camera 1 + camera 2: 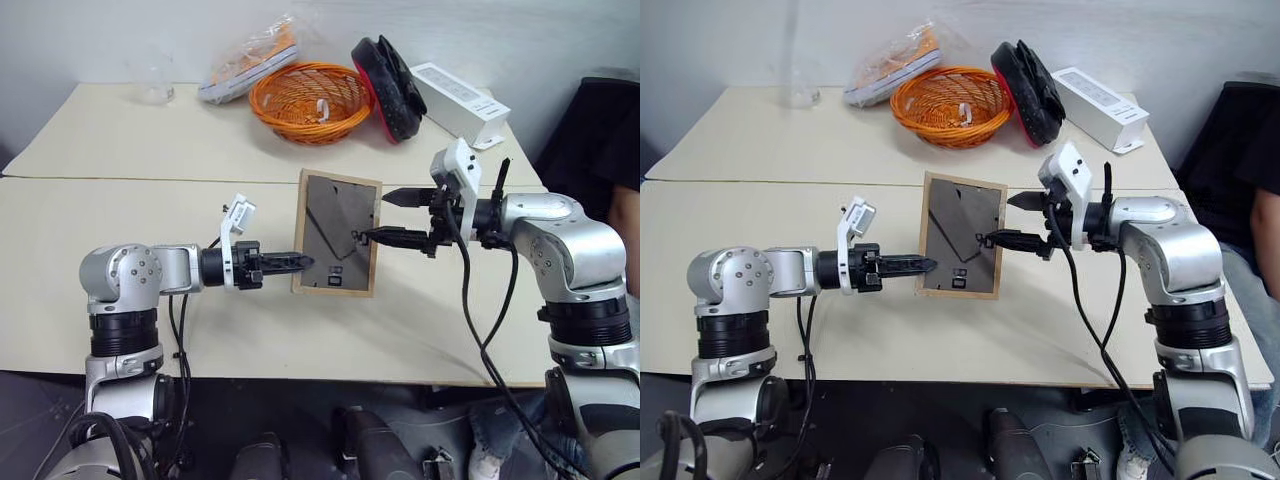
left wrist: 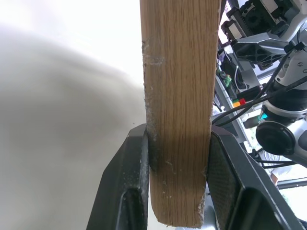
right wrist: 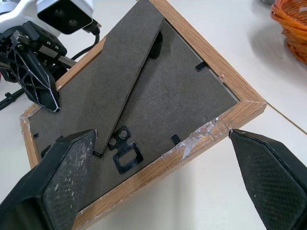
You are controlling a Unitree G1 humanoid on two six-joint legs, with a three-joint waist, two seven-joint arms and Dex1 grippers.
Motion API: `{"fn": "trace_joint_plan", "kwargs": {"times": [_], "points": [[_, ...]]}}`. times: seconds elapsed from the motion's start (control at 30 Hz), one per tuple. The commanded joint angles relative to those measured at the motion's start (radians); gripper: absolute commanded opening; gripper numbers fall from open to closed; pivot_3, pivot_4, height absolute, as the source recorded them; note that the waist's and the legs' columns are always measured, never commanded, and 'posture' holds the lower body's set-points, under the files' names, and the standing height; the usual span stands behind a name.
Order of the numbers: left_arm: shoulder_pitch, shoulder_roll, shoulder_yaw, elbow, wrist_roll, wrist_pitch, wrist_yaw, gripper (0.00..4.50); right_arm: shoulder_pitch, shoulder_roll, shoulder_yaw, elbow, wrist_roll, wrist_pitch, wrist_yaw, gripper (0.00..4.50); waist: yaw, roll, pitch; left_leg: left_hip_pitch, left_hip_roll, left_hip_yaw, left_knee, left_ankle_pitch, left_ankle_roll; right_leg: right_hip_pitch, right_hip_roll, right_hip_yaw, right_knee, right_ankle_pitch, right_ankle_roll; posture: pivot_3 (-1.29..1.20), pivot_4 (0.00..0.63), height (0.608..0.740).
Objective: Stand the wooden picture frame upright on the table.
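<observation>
the large pale cream tabletop (image 1: 208, 336) fills the middle of the head views. at its centre the small light-wood picture frame with a dark grey back panel (image 1: 337, 233) is held at a tilt, its back facing the camera. the left gripper (image 1: 296, 262) pinches the frame's left edge. the right gripper (image 1: 392, 216) is spread wide beside the frame's right edge, holding nothing.

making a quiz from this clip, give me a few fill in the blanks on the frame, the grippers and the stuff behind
1. The left gripper is shut on the ____ edge of the wooden picture frame.
2. The right gripper has its jaws ____, apart from the frame.
3. The frame's ____ back panel faces the camera.
4. Behind the frame on the table sits an ____ basket.

Missing words: left; open; dark grey; orange
</observation>
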Motion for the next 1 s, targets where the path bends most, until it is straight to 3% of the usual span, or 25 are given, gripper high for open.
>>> {"fn": "trace_joint_plan", "kwargs": {"times": [0.03, 0.17, 0.3, 0.53, 0.67, 1.0], "points": [[-0.012, -0.011, -0.016, -0.053, -0.027, -0.034, 0.011, 1.25, -0.047, 0.012, 0.02, -0.05, 0.042, -0.012, 0.018, 4.5, 0.001, 0.0, 0.0, 0.0, 0.0, 0.0, 0.0, 0.0, 0.0, 0.0, 0.0, 0.0, 0.0, 0.0, 0.0, 0.0, 0.15, 0.74], [0.001, -0.006, -0.015, -0.044, -0.012, -0.065, 0.028, 1.25, -0.056, -0.052, -0.008, 0.005, -0.002, -0.046, 0.008, 4.5, 0.003, 0.0, 0.0, 0.0, 0.0, 0.0, 0.0, 0.0, 0.0, 0.0, 0.0, 0.0, 0.0, 0.0, 0.0, 0.0, 0.15, 0.74], [0.009, 0.01, -0.005, -0.025, -0.018, -0.079, 0.035, 1.25, -0.047, -0.107, -0.058, -0.013, 0.067, -0.013, 0.051, 4.5, 0.002, 0.0, 0.0, 0.0, 0.0, 0.0, 0.0, 0.0, 0.0, 0.0, 0.0, 0.0, 0.0, 0.0, 0.0, 0.0, 0.15, 0.74], [-0.012, 0.012, -0.035, -0.026, -0.038, -0.094, 0.019, 1.25, -0.07, 0.004, -0.037, -0.13, 0.205, 0.129, -0.021, 4.5, -0.011, 0.0, 0.0, 0.0, 0.0, 0.0, 0.0, 0.0, -0.001, 0.0, 0.0, 0.0, 0.001, 0.0, 0.0, 0.0, 0.15, 0.74], [-0.022, 0.019, -0.059, -0.034, -0.044, -0.111, -0.002, 1.25, -0.048, 0.065, 0.029, -0.169, 0.203, 0.137, -0.065, 4.5, -0.012, 0.0, 0.0, 0.0, 0.0, 0.0, 0.0, 0.0, -0.001, -0.001, 0.0, 0.0, 0.001, 0.0, 0.0, 0.0, 0.15, 0.74], [-0.015, 0.047, -0.05, -0.051, -0.072, -0.124, -0.02, 1.25, -0.06, 0.055, 0.039, -0.092, 0.185, 0.1, -0.085, 4.5, -0.014, 0.0, 0.0, 0.0, 0.0, 0.0, 0.0, 0.0, 0.0, -0.001, 0.0, 0.0, 0.001, 0.0, 0.0, 0.0, 0.15, 0.74]]}}
